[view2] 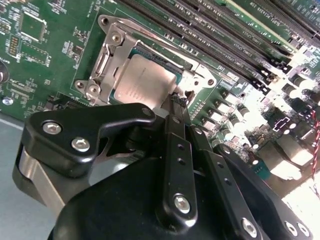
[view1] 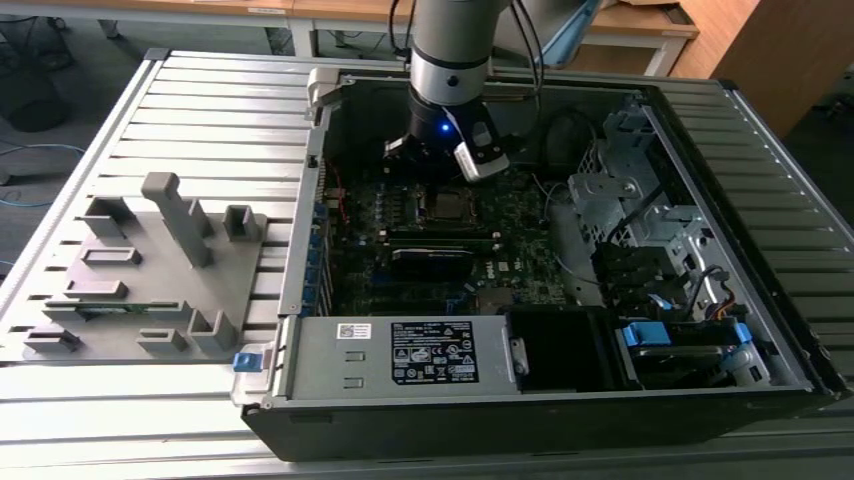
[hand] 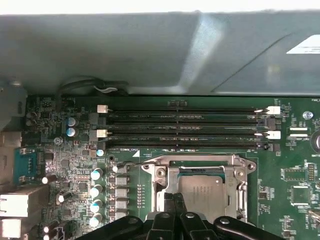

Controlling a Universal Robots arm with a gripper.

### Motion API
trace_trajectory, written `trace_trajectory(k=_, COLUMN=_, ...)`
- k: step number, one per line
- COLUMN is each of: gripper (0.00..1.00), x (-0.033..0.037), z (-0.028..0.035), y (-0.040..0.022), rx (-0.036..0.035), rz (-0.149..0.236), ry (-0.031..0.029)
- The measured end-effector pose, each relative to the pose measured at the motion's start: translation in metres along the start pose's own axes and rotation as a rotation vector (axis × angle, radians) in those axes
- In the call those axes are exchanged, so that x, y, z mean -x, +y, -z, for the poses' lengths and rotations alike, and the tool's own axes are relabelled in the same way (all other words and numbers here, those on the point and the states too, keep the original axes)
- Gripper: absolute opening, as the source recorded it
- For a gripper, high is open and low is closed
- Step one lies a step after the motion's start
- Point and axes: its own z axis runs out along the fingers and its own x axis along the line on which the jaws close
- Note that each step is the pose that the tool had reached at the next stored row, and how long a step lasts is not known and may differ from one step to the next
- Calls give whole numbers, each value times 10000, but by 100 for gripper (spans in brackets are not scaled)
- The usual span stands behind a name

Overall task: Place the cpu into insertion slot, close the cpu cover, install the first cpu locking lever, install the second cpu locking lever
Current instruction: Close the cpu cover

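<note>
Rack (view1: 147, 280): grey, at the exterior view's left of the open computer case (view1: 534, 425).
Gripper (view2: 175, 100): fingers (view2: 176, 142) pressed together, tips at the cpu's (view2: 142, 85) edge.
Cpu: in the insertion slot (hand: 161, 173); cpu cover (view2: 106, 60) seemingly down around it.

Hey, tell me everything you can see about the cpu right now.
The cpu is a small flat square chip with a dull grey metal top bearing faint print. It lies flat, level with the green circuit board, showing through the cut-out of the silver cpu cover, whose frame borders its edges. The gripper hangs over one edge; contact cannot be told.
</note>
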Motion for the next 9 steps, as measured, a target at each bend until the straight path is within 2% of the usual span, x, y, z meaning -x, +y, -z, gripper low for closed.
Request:
trace_trajectory(k=5, gripper=11, x=-11, z=-13, y=-1, rx=0, rz=-2, ry=-1)
trace_trajectory(k=6, gripper=11, x=-103, z=-40, y=-2, rx=1, rz=-2, ry=-5)
trace_trajectory(k=9, gripper=11, x=-104, z=42, y=0, rx=-1, rz=-2, ry=-3)
